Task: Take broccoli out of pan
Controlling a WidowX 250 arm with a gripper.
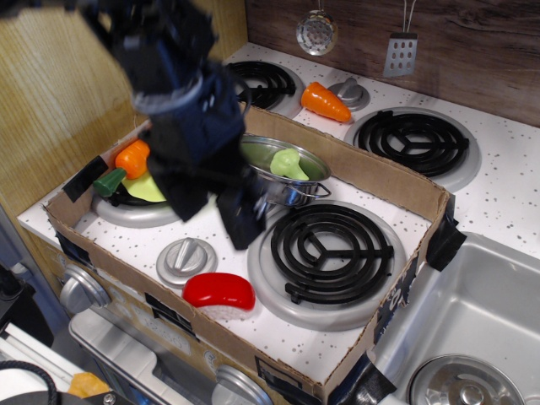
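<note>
A blurred black robot arm sweeps across a toy stove, its claw [242, 221] pointing down just left of the pan [283, 173]; motion blur makes it impossible to tell whether the claw is wide or narrow. The broccoli [288, 163] lies inside the pan, up and to the right of the claw and apart from it. A cardboard tray wall [371, 173] rings the white speckled tabletop [160, 240]. Directly right of the claw sits a black coil burner [327, 249]. Below the claw lie a grey knob [187, 258] and a red-and-white toy piece [219, 294]. Far left, an orange carrot (dark green top) [128, 160] rests on a lime-green plate [148, 189].
</note>
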